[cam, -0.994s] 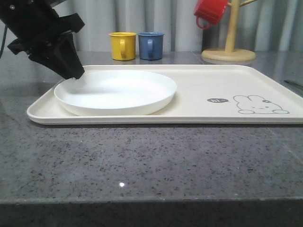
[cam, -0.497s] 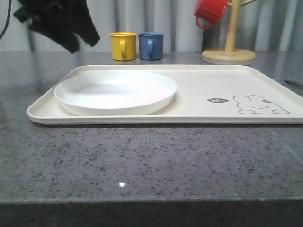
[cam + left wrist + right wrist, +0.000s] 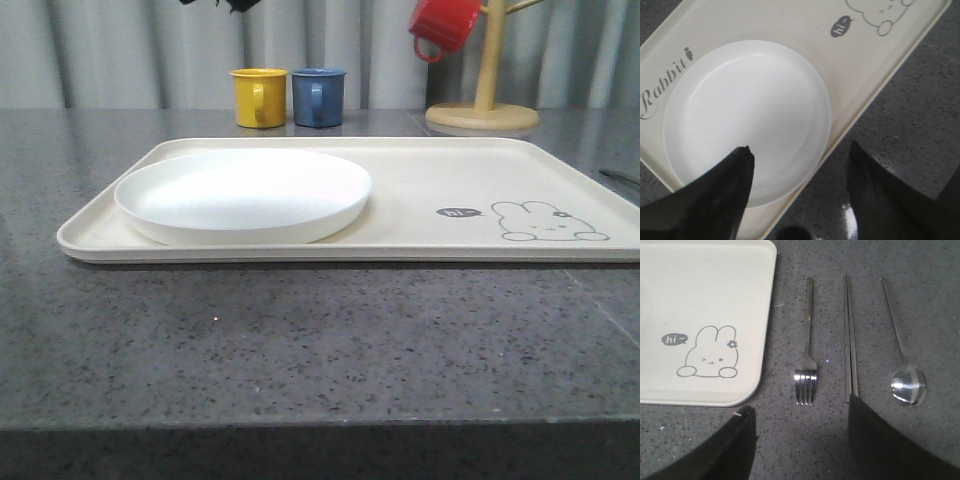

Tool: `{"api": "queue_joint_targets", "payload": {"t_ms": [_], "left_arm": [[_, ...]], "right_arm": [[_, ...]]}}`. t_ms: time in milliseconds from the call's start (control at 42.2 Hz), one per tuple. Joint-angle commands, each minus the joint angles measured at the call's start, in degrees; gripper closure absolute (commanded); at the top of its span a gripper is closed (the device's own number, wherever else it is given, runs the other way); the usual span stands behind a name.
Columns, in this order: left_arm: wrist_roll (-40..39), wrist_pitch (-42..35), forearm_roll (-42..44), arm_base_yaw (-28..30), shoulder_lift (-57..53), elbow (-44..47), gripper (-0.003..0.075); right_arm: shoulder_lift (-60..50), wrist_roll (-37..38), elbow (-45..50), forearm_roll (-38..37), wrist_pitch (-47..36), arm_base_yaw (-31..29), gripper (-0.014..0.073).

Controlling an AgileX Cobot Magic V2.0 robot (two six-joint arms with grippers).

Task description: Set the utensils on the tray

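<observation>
Plate [image 3: 243, 193] sits on the tray [image 3: 420, 170]'s left half. Fork [image 3: 806, 355], chopsticks [image 3: 850, 340] and spoon [image 3: 905, 375] lie on the bench [image 3: 840, 440] beside the tray. Left pincer [image 3: 797, 195] and right pincer [image 3: 800, 440] are both spread, empty. Next, likely: right pincer descends on the fork.

Yellow mug [image 3: 259, 96]: upright on the surface, handle facing the camera in the front view.

Blue mug [image 3: 319, 96]: upright, just beside the yellow mug, handle likewise facing the camera.

Red mug [image 3: 446, 23]: hung tilted on a wooden mug tree [image 3: 484, 97] with a round base.

Surface [image 3: 320, 340]: dark grey speckled stone, also seen beneath the left claw and the right claw.

Curtain [image 3: 120, 55]: pale grey, pleated, behind the mugs.
</observation>
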Motion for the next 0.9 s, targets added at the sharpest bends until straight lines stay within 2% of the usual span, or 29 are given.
{"api": "queue_joint_targets", "payload": {"t_ms": [0,189,473,876], "left_arm": [[-3.0,-5.4,2.2,-2.3,-6.6,1.8,0.0312],[-3.0,-12.5,0.7,-2.2,-18.5,11.4,0.0312],[-3.0,-14.2,-0.4,-2.2,-33.1,23.3,0.0312],[-3.0,-13.8,-0.4,-2.2,-37.3,25.3,0.0312]], "right_arm": [[0.4,-0.4,-1.9,-0.1,-3.4,0.0,0.0151],[0.4,-0.4,-1.9,-0.1,-3.4,0.0,0.0151],[0.4,-0.4,-1.9,-0.1,-3.4,0.0,0.0151],[0.4,-0.7,-2.0,0.5,-4.9,0.0,0.0151]]}}
